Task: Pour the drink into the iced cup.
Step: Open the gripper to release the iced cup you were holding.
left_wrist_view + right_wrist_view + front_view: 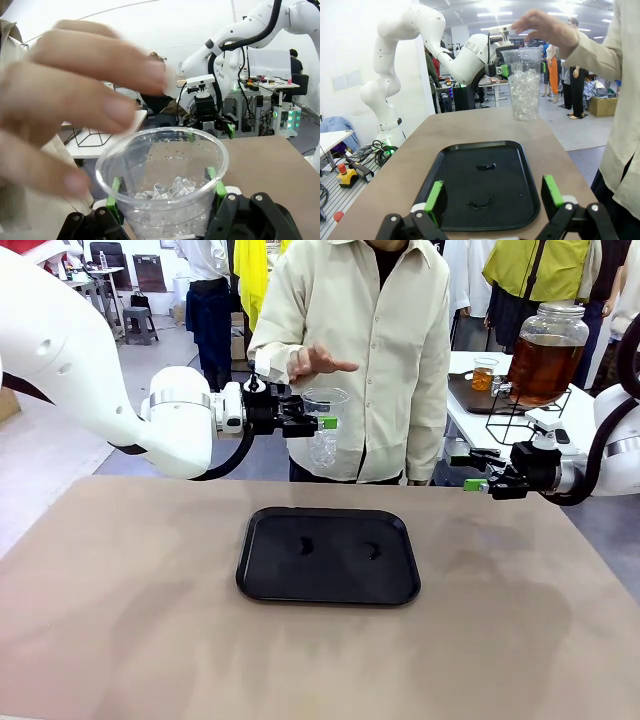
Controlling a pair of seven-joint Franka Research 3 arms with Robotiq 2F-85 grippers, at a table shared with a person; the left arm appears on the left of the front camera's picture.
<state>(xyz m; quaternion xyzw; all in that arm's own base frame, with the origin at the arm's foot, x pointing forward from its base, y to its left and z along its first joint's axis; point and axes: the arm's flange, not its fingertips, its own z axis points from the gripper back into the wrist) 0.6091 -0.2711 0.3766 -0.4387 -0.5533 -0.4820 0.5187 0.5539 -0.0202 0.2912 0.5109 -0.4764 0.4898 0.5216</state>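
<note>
L end effector (322, 423) was pinched on the iced cup (326, 435), up in the air past the far edge of the tan worktop (120, 620). A person's hand (318, 362) hovered just over the rim. R end effector (470, 471) stood spread, holding nothing, at the right. Black tray (260, 585) lay mid-worktop w/ two small wet marks. The drink (545, 370) sat in a glass jar (560, 312) on a side table (465, 428), far right. People stood behind.

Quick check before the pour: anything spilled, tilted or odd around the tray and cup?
Two small wet smears lie near the middle of the black tray, like a minor spill. The iced cup is upright in the left gripper, ice but no drink, with the person's hand hovering over its mouth. Nothing else stands out.
</note>
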